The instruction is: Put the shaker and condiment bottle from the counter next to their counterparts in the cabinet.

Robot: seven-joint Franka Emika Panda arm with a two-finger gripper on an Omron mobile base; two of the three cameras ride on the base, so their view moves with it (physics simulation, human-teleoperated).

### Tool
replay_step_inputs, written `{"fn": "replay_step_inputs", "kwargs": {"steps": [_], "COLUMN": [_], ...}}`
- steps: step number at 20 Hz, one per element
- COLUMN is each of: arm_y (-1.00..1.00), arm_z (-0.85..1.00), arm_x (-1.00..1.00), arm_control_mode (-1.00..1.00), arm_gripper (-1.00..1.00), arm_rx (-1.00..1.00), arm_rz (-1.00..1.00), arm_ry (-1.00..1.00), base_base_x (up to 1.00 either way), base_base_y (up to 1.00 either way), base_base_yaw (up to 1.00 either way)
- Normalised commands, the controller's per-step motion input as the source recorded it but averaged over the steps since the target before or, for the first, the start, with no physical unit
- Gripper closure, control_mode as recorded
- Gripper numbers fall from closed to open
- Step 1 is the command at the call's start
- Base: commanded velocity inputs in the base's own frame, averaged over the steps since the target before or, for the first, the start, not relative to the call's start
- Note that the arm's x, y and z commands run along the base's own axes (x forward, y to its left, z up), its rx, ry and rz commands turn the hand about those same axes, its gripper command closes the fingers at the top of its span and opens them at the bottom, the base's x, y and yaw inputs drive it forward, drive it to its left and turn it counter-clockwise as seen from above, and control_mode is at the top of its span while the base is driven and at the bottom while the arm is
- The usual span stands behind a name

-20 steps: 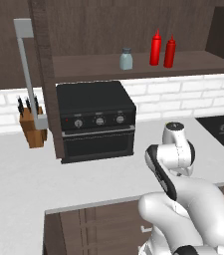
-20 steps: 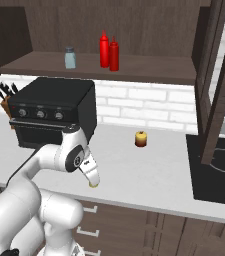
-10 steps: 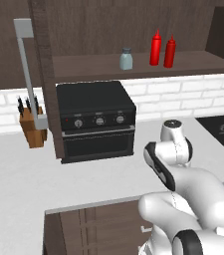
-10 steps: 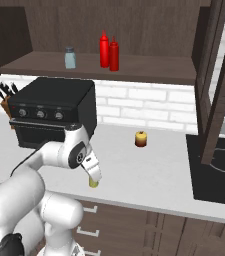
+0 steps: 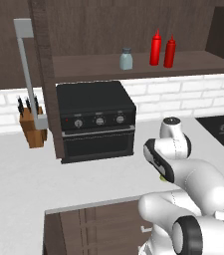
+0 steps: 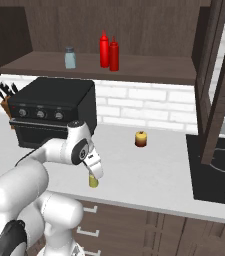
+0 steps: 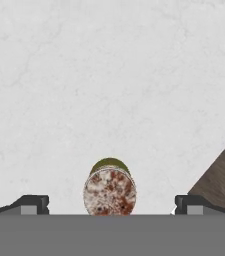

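Note:
The yellow shaker stands on the counter close to its front edge. From above, its speckled brownish cap sits between the two fingertips. My gripper hangs open just over it, one finger on each side, not touching. A sliver of the shaker peeks past the arm. On the cabinet shelf the condiment bottle stands right beside the taller red bottle. The pale blue-grey shaker is left of them.
A black toaster oven fills the counter's back left, with a knife block beside it. A yellow-and-red lump lies toward the wall. The stovetop is at right, below the open cabinet door.
My hand has shifted slightly right and settled over the yellow shaker. The jaws stayed open and the shaker has not moved.

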Motion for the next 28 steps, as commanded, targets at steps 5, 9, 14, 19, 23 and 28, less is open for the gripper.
{"fn": "replay_step_inputs", "kwargs": {"steps": [5, 9, 14, 19, 23, 28], "arm_y": [-0.07, -0.03, 0.00, 0.00, 0.00, 0.00], "arm_z": [-0.07, -0.09, -0.10, -0.07, -0.09, -0.10], "arm_x": [0.00, -0.01, 0.00, 0.00, 0.00, 0.00], "arm_control_mode": [-1.00, -1.00, -1.00, -1.00, -1.00, -1.00], "arm_gripper": [-1.00, -1.00, -1.00, -1.00, -1.00, -1.00], "arm_rx": [0.00, 0.00, 0.00, 0.00, 0.02, 0.01], "arm_rz": [0.00, 0.00, 0.00, 0.00, 0.00, 0.00], "arm_ry": [0.00, 0.00, 0.00, 0.00, 0.00, 0.00], "base_base_x": [0.00, 0.00, 0.00, 0.00, 0.00, 0.00], "base_base_y": [0.00, 0.00, 0.00, 0.00, 0.00, 0.00], "base_base_yaw": [0.00, 0.00, 0.00, 0.00, 0.00, 0.00]}}
